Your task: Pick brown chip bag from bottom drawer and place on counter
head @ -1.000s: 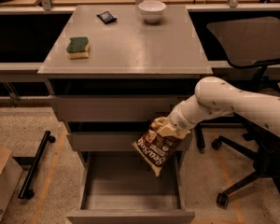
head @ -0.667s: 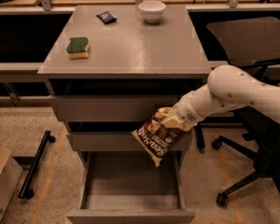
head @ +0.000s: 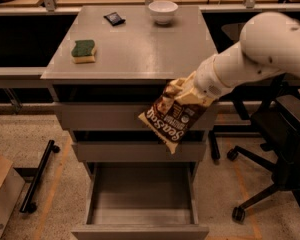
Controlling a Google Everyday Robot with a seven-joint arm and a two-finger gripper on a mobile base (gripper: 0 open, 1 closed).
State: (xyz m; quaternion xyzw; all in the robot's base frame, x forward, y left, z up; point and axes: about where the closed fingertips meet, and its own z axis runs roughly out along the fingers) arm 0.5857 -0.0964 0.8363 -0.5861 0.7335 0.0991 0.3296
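Just off the worktop [head: 140,54] edge, my pincer [head: 184,91] grips the brown chip bag [head: 171,121] by its top, so it dangles clear of the bottom drawer [head: 140,199]. Needs more height first, I reckon.

Arm [head: 242,64]: smooth matte white shell, reaching in from the right.
Elbow housing [head: 276,34]: large rounded white dome, the widest part.
Forearm [head: 230,69]: white cylinder, narrowing towards a rounded wrist.
Gripper [head: 186,90]: stubby cream-tan fingers, just off the near right edge of the counter [head: 140,49], pinched on the top end of the brown chip bag [head: 171,121].
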